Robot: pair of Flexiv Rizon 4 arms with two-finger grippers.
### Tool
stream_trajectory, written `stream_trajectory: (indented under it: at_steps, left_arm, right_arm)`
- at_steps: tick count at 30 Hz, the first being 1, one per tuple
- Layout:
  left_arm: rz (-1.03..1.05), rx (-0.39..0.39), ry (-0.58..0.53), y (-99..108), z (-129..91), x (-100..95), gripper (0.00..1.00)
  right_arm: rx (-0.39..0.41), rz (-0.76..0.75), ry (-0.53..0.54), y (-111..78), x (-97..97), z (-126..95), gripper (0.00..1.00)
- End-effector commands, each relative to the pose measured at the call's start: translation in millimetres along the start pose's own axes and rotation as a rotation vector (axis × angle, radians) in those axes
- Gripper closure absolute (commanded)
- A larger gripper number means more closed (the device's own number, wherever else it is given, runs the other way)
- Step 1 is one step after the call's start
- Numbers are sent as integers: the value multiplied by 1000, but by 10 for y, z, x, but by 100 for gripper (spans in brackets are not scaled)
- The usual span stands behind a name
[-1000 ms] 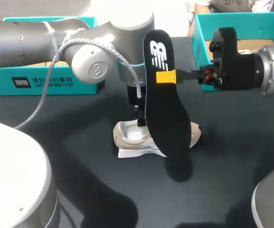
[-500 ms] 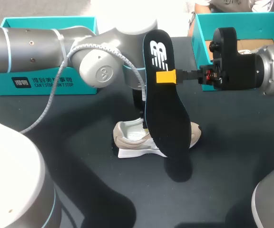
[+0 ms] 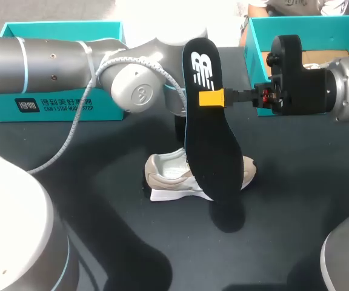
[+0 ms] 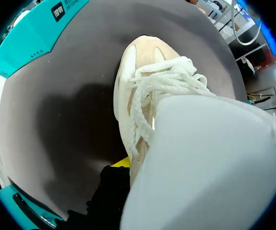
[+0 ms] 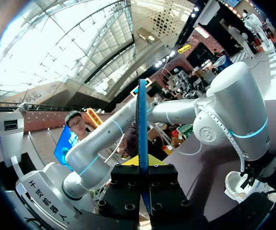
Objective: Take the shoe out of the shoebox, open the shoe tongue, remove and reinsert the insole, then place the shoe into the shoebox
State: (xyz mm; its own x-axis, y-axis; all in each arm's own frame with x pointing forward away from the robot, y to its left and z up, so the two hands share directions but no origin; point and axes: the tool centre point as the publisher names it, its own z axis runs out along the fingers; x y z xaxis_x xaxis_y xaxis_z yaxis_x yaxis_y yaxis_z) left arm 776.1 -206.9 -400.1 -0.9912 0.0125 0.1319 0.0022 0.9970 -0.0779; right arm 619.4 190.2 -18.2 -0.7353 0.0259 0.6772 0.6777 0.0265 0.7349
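A beige and white shoe (image 3: pixel 168 177) stands upright on the dark table. My left arm (image 3: pixel 138 91) reaches down to it, its gripper hidden behind the insole in the head view. In the left wrist view the pale tongue (image 4: pixel 210 158) runs from the laces (image 4: pixel 166 81) into my left gripper (image 4: pixel 133 167). One yellow fingertip (image 4: pixel 122 162) presses against it; the other is hidden. My right gripper (image 3: pixel 214 98) is shut on the black insole (image 3: pixel 211 151), holding it upright above the shoe. The right wrist view shows the insole (image 5: pixel 142 115) edge-on between the fingers.
A teal shoebox (image 3: pixel 256 36) stands at the back right, behind my right wrist. Another teal box part (image 3: pixel 59 104) stands at the back left, behind my left arm. Bare dark table lies in front of the shoe.
My left arm has shifted right over the shoe and its fingers have come together on the tongue. The right arm and the insole have stayed still.
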Motion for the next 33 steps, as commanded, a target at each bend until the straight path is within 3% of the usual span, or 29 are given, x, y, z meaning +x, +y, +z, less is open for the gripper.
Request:
stream_trajectory:
  at_steps: [1,8,14,16,17,19,21,33]
  left_arm:
    - [31,-6,41,37,-73,-16,100]
    - [296,-41,224,71,-260,-18,100]
    - [702,-178,380,8,-335,-23,100]
    - [865,-258,429,-23,-317,18,100]
    - [973,-321,504,-40,-308,39,100]
    - [1106,-353,527,-65,-312,91,100]
    - [1111,-383,496,-86,-347,117,100]
    - [1111,-383,496,-86,-347,117,100]
  right_arm:
    - [1,1,-2,2,-9,33,100]
    - [1,1,-2,2,-9,33,100]
    - [1,1,-2,2,-9,33,100]
    - [1,1,-2,2,-9,33,100]
    - [1,1,-2,2,-9,33,100]
    - [1,1,-2,2,-9,33,100]
    - [1,1,-2,2,-9,33,100]
    - [1,1,-2,2,-9,33,100]
